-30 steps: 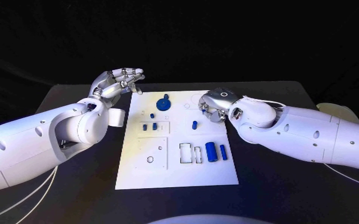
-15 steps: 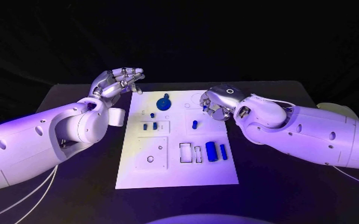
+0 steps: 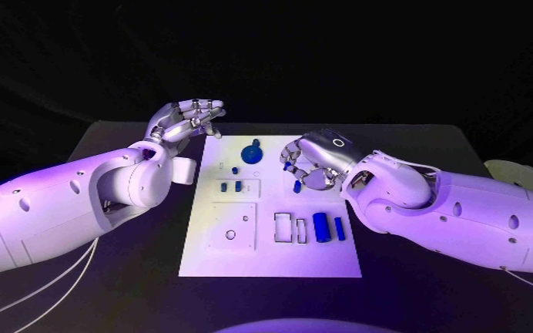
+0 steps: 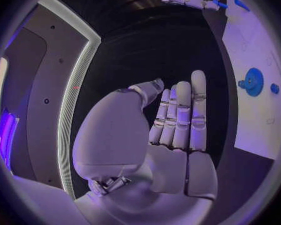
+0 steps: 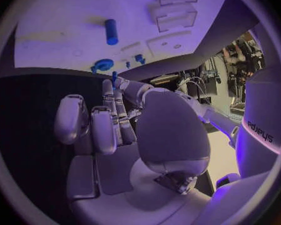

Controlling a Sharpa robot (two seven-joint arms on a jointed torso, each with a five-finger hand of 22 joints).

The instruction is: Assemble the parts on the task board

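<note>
My left hand (image 3: 189, 119) hung raised off the far-left corner of the task board (image 3: 270, 260), above the black table (image 3: 122, 287). In the left wrist view its fingers (image 4: 181, 116) stood straight and close together, thumb alongside, with nothing in them: an open hand, though not a spread one.

My right hand (image 3: 313, 162) was over the far right part of the board, palm down, fingers curled in. In the right wrist view the fingers (image 5: 103, 130) bent toward the palm and I saw a small blue part held between their tips; the palm itself was hidden.

Parts on the board: a blue gear (image 3: 252, 153) near the far edge, a short blue peg (image 3: 298, 186) just beside my right hand, two small blue pieces (image 3: 230, 186) left of centre, and two blue bars (image 3: 328, 227) lying side by side at the right.

Writing: dark lettering on my torso in the right wrist view, too skewed to read reliably.
</note>
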